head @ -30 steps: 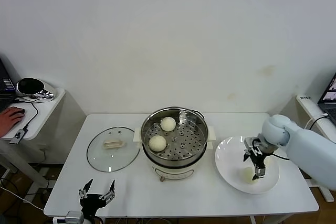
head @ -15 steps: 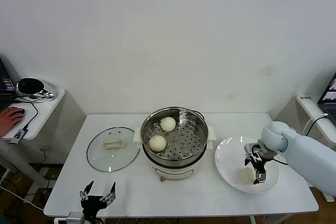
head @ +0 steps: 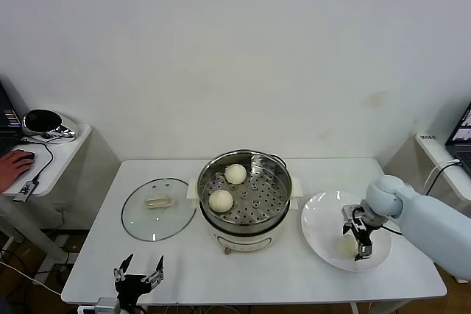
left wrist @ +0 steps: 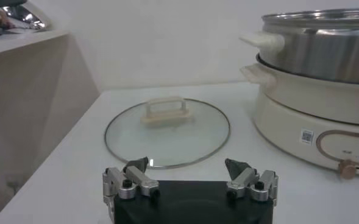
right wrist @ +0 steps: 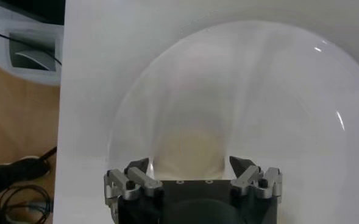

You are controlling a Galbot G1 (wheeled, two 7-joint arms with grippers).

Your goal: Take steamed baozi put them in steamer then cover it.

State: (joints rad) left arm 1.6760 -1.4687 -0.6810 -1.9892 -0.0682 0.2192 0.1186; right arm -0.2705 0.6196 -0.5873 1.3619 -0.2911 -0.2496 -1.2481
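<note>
Two steamed baozi lie on the perforated tray of the steamer at the table's middle. A third baozi sits on the white plate to the right. My right gripper is down over it, open, one finger close to each side of the bun. The glass cover lies flat to the left of the steamer. My left gripper waits open and empty at the table's near edge, in front of the cover.
A small side table stands at the far left with a person's hand on a mouse. A laptop sits on a stand at the far right. The plate lies close to the table's near right edge.
My right gripper has sunk lower onto the plate around the baozi and its fingers have drawn a little closer together. The left arm has stayed where it was.
</note>
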